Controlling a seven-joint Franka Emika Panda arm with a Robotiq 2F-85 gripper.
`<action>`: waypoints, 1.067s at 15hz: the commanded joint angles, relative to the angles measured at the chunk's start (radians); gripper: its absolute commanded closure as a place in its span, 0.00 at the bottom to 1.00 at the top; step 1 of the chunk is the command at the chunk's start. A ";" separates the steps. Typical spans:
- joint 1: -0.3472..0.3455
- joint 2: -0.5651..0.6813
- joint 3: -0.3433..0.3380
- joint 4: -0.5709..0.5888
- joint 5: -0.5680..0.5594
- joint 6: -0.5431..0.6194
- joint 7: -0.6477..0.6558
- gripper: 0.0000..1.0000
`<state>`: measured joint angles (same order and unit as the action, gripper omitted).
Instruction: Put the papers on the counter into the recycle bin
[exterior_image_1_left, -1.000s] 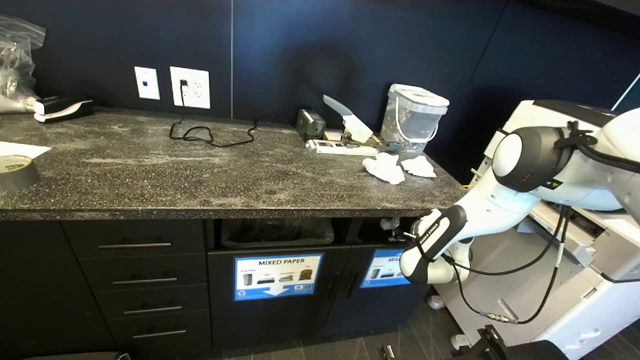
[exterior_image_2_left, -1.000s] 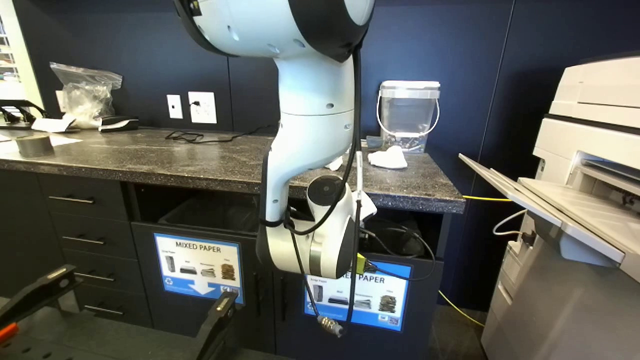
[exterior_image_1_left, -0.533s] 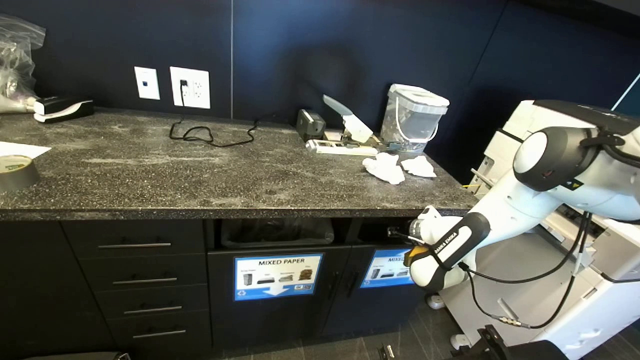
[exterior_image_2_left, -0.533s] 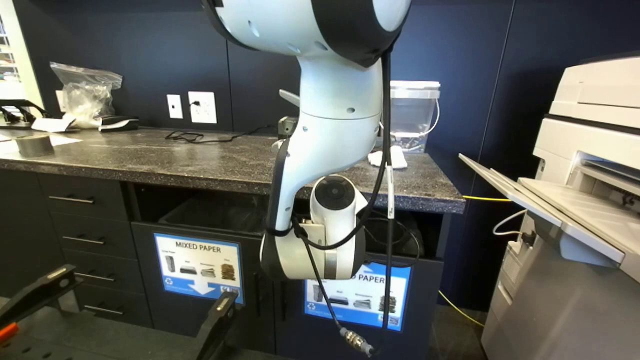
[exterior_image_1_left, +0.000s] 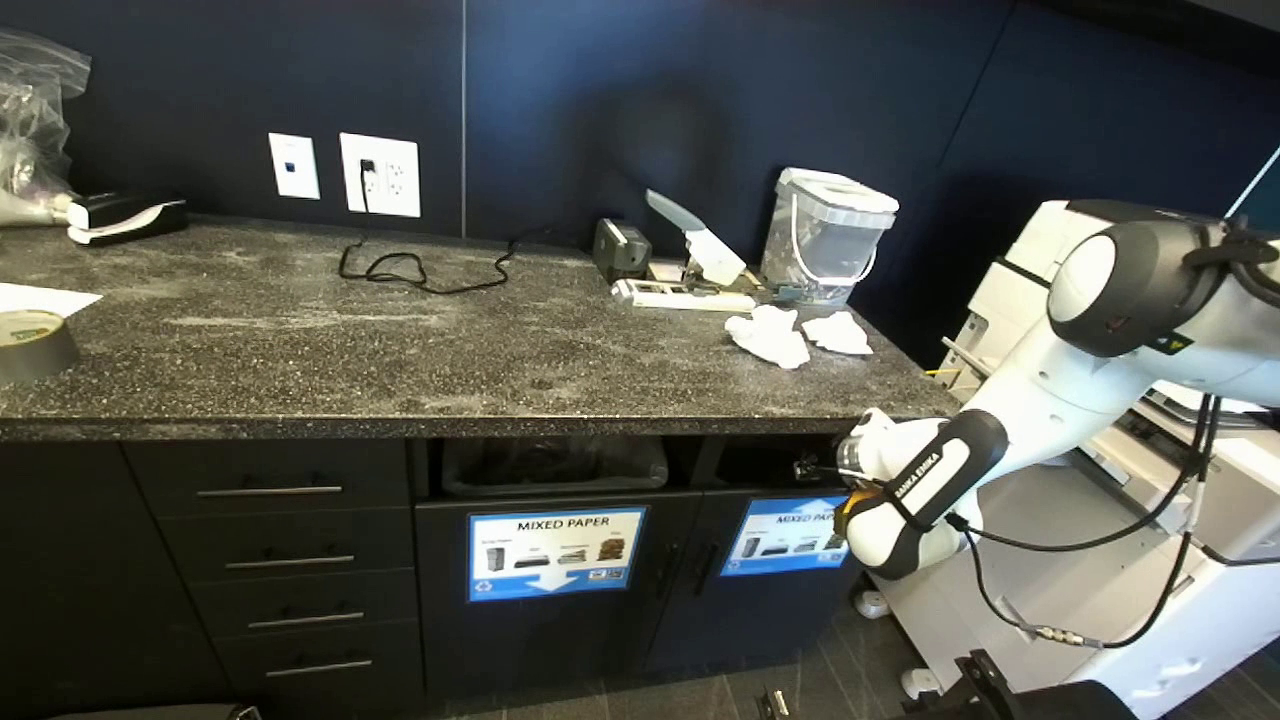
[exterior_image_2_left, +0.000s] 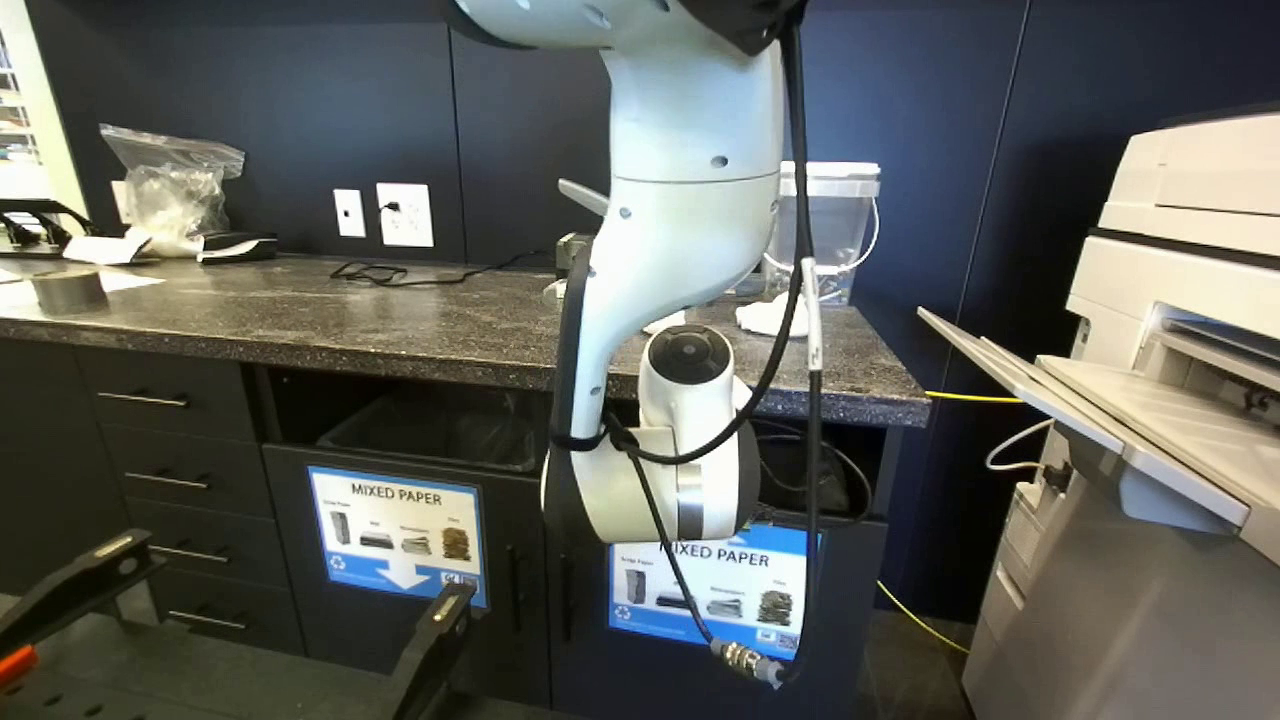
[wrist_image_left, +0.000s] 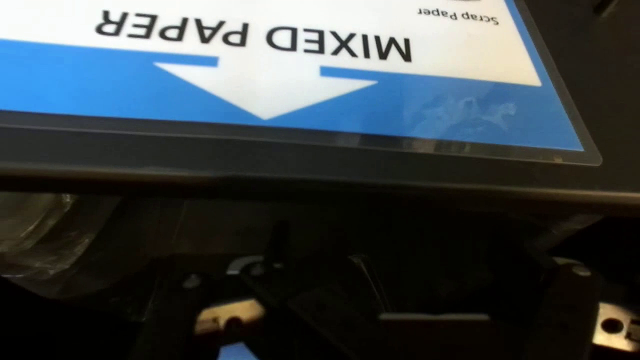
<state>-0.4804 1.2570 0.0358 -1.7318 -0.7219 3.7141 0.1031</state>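
Surely light and soft, those papers (exterior_image_1_left: 770, 340) at three o'clock on the table (exterior_image_1_left: 450, 345) look easiest pinched by a crumpled peak. The tool (wrist_image_left: 387, 285) stands spread, apparently gripping nothing.

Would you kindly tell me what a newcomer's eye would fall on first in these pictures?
Probably the white robot arm, its lower end below the edge of the counter in both exterior views. Next, likely the crumpled white papers on the counter in an exterior view, in front of the lidded bucket. In the wrist view, the upside-down MIXED PAPER sign stands out across the top.
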 joint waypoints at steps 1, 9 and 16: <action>0.024 -0.139 -0.032 -0.149 0.002 -0.050 -0.036 0.00; -0.090 -0.435 0.083 -0.400 -0.277 -0.478 -0.062 0.00; -0.124 -0.736 0.190 -0.554 -0.119 -0.767 -0.288 0.00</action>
<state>-0.6582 0.6779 0.2612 -2.1902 -0.9862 2.9531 -0.0427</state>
